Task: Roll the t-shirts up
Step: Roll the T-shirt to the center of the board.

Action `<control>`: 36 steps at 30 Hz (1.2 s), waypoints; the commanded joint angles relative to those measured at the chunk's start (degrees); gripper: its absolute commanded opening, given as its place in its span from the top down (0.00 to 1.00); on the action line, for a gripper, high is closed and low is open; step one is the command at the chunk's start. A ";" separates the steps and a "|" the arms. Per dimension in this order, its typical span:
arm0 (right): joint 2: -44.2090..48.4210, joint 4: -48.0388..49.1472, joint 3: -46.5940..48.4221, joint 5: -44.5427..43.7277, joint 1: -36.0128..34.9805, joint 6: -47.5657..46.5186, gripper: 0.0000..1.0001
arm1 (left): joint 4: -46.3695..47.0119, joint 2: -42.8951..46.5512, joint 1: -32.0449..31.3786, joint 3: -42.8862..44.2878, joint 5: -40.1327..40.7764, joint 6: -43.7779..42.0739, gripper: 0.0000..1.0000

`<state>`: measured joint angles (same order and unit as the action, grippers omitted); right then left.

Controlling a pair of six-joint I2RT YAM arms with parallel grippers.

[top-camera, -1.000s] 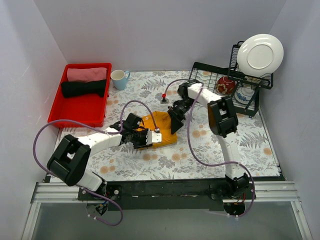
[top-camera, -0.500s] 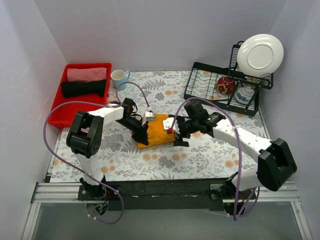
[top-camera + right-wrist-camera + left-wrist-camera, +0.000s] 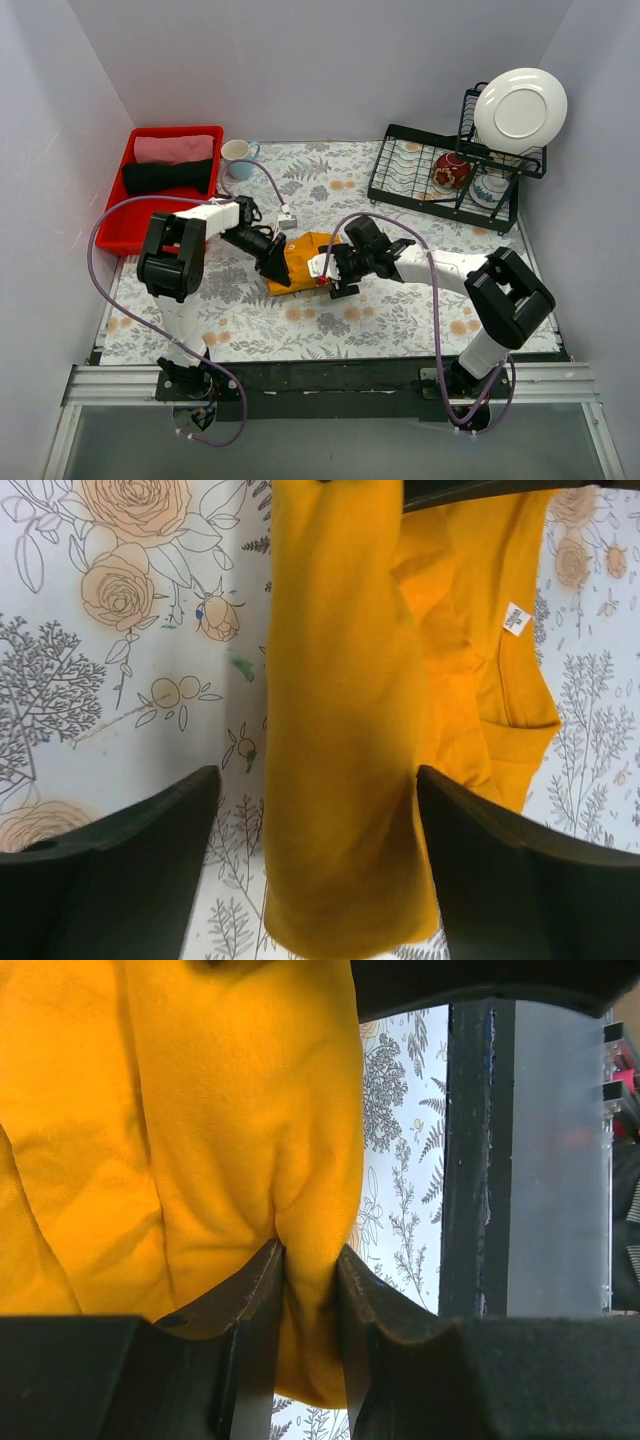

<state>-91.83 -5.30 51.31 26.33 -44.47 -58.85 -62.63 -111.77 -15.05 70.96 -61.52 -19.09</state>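
The t-shirt (image 3: 302,262) has shrunk from a broad patch to a narrow, bunched band. It lies mid-table between our two grippers, well to the right of the red tray (image 3: 160,218). The left gripper (image 3: 308,1260) now reaches in from the far left, and its jaws pinch a fold of the cloth. The right gripper (image 3: 315,810) has come in low from the right. Its jaws stand spread either side of the folded band, holding nothing. We judge the folding into a strip largely done, with the rolling along its length still ahead. The neck label (image 3: 515,618) lies exposed, so the band looks loose.
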 commanded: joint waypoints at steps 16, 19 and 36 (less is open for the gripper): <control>-12.14 -6.56 12.15 3.29 0.26 2.42 0.95 | 29.10 20.97 -1.38 -21.01 11.32 7.75 0.40; -13.19 -9.28 13.46 3.73 0.43 4.18 0.95 | 35.80 22.29 -2.26 -24.27 15.37 10.04 0.40; -11.53 -49.35 21.82 14.54 5.79 -0.38 0.94 | -7.73 8.77 -1.30 -7.69 6.15 -4.36 0.94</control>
<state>-104.71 -32.53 70.76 35.38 -42.00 -56.88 -47.11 -99.29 -17.21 58.61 -52.58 -13.63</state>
